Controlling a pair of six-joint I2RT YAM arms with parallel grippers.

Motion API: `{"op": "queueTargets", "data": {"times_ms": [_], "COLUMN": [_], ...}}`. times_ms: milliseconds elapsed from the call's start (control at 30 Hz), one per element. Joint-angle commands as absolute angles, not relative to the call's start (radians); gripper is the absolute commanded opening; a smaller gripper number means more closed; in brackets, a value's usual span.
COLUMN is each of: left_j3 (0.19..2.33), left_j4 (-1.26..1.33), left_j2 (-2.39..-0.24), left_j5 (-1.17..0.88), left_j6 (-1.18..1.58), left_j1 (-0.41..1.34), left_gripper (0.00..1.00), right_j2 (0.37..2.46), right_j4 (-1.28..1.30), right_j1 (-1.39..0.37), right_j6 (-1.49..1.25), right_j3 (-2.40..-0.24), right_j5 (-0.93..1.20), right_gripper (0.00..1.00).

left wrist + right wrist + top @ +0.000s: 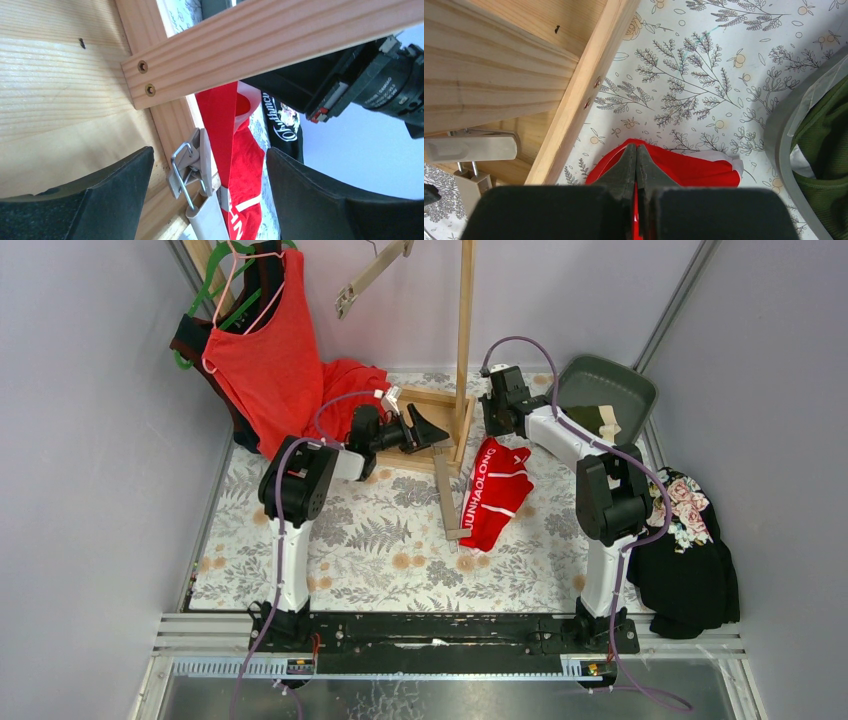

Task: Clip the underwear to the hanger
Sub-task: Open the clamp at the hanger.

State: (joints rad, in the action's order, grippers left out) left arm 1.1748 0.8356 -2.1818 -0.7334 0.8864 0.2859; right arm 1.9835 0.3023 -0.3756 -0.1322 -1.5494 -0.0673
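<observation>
Mid-table, red briefs trail from the right gripper, clamped tight on their top edge. Beside the wooden stand, the left gripper gapes wide before a hanger clip. Farther back, olive briefs sit in a grey bin.

Red lettered briefs on table; olive briefs in tub.

Plain pale grey walls close in a table covered with a cream cloth printed in leaves and flowers. A light wooden stand rises at the back. The light is even, seemingly from overhead.
</observation>
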Motion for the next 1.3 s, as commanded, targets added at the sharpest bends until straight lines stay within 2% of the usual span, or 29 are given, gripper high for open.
{"op": "queueTargets", "data": {"times_ms": [0,367,467,500,533,600,633,1267], "left_j3": [1.148,1.099,1.105,1.110,1.114,1.124,1.131,1.140], "left_j4": [0.945,1.061,1.058,1.059,1.057,1.050,1.043,1.103], "left_j2": [-2.204,-2.235,-2.245,-2.249,-2.252,-2.261,-2.262,-2.180], "left_j5": [-0.805,-0.827,-0.830,-0.832,-0.833,-0.836,-0.834,-0.863], "left_j6": [0.897,0.951,0.951,0.952,0.954,0.954,0.954,1.000], "left_j1": [0.282,0.275,0.275,0.275,0.275,0.274,0.275,0.266], "left_gripper": [0.79,0.62,0.53,0.48,0.37,0.07,0.01,0.00], "right_j2": [1.983,1.980,1.979,1.978,1.979,1.982,1.981,1.908], "right_j4": [0.289,0.286,0.285,0.286,0.286,0.286,0.287,0.319], "right_j1": [-0.364,-0.362,-0.362,-0.361,-0.361,-0.362,-0.362,-0.366], "right_j6": [-0.136,-0.135,-0.135,-0.135,-0.134,-0.135,-0.135,-0.117], "right_j3": [-1.572,-1.568,-1.567,-1.568,-1.567,-1.567,-1.566,-1.579], "right_j5": [-0.071,-0.069,-0.068,-0.069,-0.069,-0.068,-0.067,-0.049], "right_gripper": [0.00,0.00,0.00,0.00,0.00,0.00,0.00,0.00]}}
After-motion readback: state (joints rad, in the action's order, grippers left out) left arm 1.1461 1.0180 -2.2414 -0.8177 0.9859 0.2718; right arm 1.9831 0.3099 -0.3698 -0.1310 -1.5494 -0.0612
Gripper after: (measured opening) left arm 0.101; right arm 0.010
